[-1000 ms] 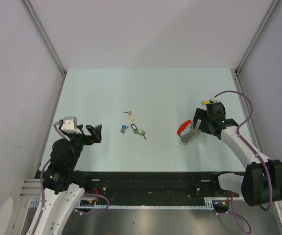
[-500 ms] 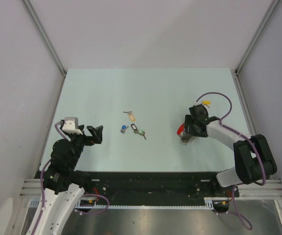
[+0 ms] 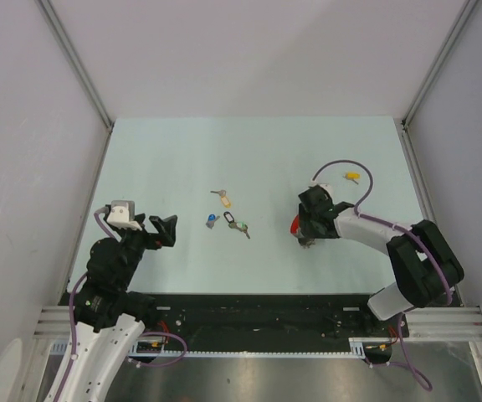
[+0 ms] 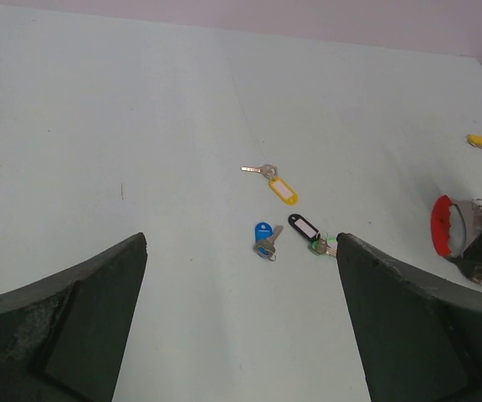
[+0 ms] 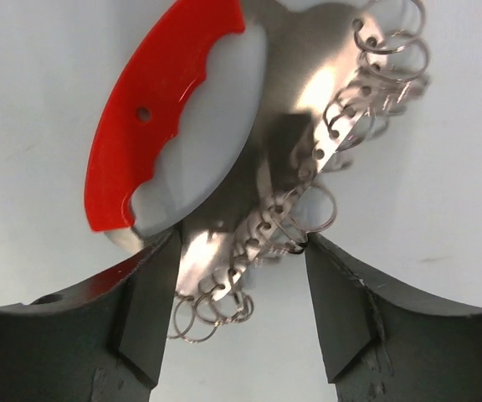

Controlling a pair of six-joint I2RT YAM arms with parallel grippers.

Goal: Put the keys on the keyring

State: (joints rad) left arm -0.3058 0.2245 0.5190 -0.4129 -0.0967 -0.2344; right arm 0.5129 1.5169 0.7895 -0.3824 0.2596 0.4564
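The keyring (image 3: pixel 295 224) sits on the table (image 3: pixel 182 151) right of centre, mostly hidden under the right gripper (image 3: pixel 307 234) in the top view, only its red arc (image 5: pixel 161 109) and some of its metal rings peeking out. From the right wrist, its long axis runs diagonally, lower left to upper right, with the coiled metal part (image 5: pixel 325 159) alongside the red. The jaws straddle the lower end of that metal part, fingers (image 5: pixel 141 318) looking to touch it on both sides. I can't tell if that is a firm clamp or just contact, and the ring looks flat on the table. Loose keys: a cluster of three, beige-tag key (image 3: pixel 223 198), blue key (image 3: pixel 212 221) and a black-and-green pair (image 3: pixel 237 224), lies to the ring's left, between the two arms. The left gripper (image 3: pixel 162 229) is spread wide, holds nothing, and is the nearer one to that cluster. One yellow key (image 3: pixel 353 176) lies apart, beyond the right arm by its cable (image 3: pixel 341 164). Everything is well clear of the table edges, with bare surface all round the cluster, so I judge there is room to carry the ring left or bring keys right.
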